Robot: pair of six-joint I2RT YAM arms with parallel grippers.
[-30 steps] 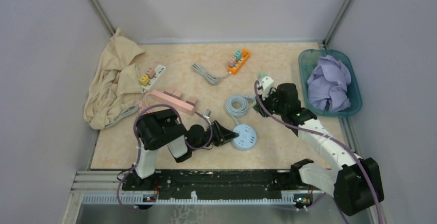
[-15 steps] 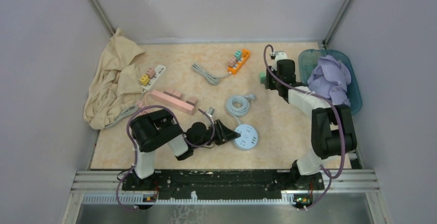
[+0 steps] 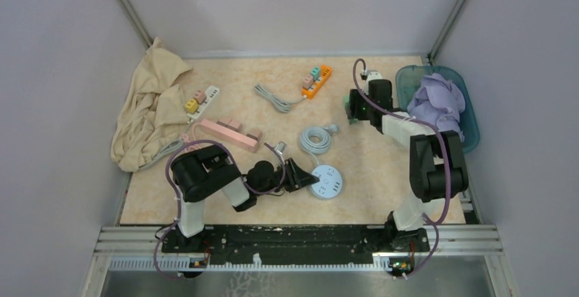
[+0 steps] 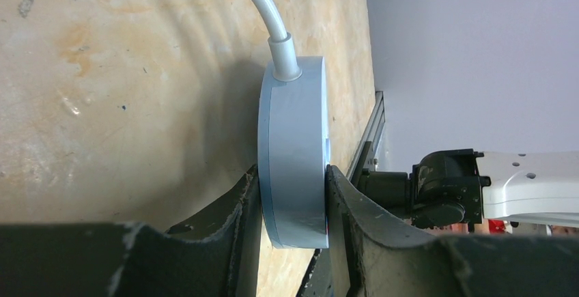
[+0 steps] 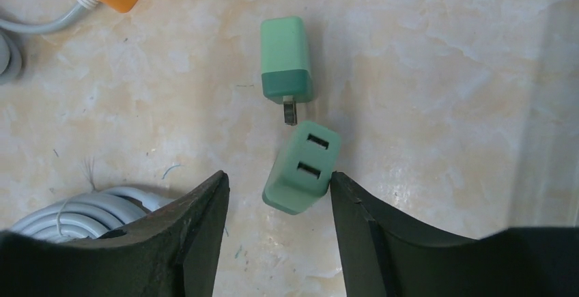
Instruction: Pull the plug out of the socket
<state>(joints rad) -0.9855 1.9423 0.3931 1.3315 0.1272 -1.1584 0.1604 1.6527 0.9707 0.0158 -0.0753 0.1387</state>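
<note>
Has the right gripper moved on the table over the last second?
Yes. The right gripper swung farther back, from level with the near end of the teal basket to level with its middle.

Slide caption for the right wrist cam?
Open right end effector over a green plug with bare prongs and a green two-port USB adapter, both loose on the table.

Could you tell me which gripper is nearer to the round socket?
Left. The left gripper clamps the round socket between its fingers; the right gripper hangs far off at the back, over two green plugs.
</note>
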